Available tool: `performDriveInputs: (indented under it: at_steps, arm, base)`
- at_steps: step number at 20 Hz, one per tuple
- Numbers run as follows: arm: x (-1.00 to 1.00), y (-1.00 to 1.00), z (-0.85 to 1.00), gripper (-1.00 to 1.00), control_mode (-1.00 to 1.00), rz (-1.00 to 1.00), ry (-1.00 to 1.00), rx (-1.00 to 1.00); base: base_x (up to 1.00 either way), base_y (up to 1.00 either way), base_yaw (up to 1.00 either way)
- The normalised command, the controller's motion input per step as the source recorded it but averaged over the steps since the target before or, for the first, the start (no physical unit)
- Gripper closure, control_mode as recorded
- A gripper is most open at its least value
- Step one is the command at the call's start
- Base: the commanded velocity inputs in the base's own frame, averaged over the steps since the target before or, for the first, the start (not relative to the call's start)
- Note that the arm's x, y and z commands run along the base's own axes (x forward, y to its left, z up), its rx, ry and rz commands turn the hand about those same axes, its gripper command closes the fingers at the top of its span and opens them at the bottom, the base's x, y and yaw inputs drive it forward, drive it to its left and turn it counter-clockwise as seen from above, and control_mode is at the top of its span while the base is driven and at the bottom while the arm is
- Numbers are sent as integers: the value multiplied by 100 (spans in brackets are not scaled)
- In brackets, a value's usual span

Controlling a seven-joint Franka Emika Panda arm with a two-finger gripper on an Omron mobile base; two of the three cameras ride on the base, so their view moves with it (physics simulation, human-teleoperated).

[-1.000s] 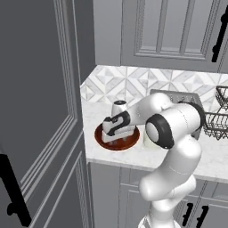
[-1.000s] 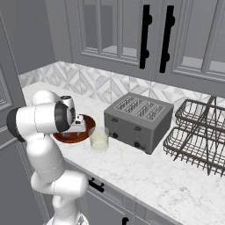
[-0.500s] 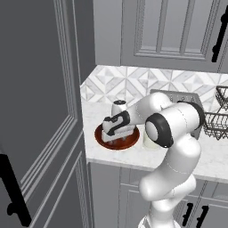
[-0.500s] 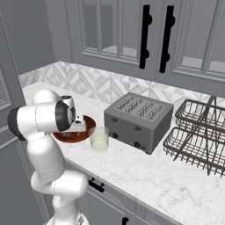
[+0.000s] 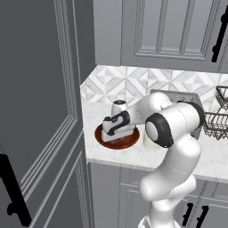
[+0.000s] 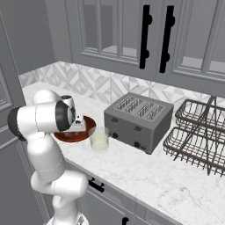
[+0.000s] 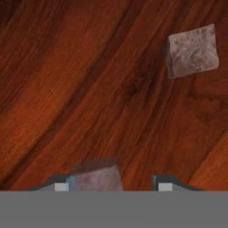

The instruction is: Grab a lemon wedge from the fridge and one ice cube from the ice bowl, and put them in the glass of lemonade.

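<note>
My gripper (image 7: 113, 185) is down inside the ice bowl (image 5: 127, 141), a wide reddish-brown wooden bowl on the counter. One pale grey ice cube (image 7: 95, 176) lies between the jaws, against the left fingertip (image 7: 61, 185), with a gap to the right one. A second ice cube (image 7: 192, 50) rests farther off on the bowl's floor. The glass of lemonade (image 6: 99, 139) stands just right of the ice bowl (image 6: 66, 136). In the left base view the hand (image 5: 116, 129) points down into the bowl. The fridge and the lemon wedge are out of view.
A grey toaster (image 6: 138, 121) stands right of the glass, and a dark wire dish rack (image 6: 197, 134) beyond it. A tall dark panel (image 5: 40, 111) rises at the counter's left end. Wall cabinets with black handles (image 6: 156, 39) hang above.
The jaws have narrowed around the near ice cube. The arm and hand have stayed over the bowl.
</note>
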Motion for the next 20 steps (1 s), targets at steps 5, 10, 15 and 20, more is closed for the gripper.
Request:
performDriveInputs:
  at_steps: [5,10,15,20]
  arm:
    - [0,0,0,100,-100,0,0,0]
    - [-8,2,12,100,-100,0,0,-5]
    - [-46,1,73,100,-100,0,-7,-9]
    - [-21,2,48,100,-100,0,-10,-1]
  base:
    - [0,0,0]
    - [0,0,0]
    - [0,0,0]
    - [0,0,0]
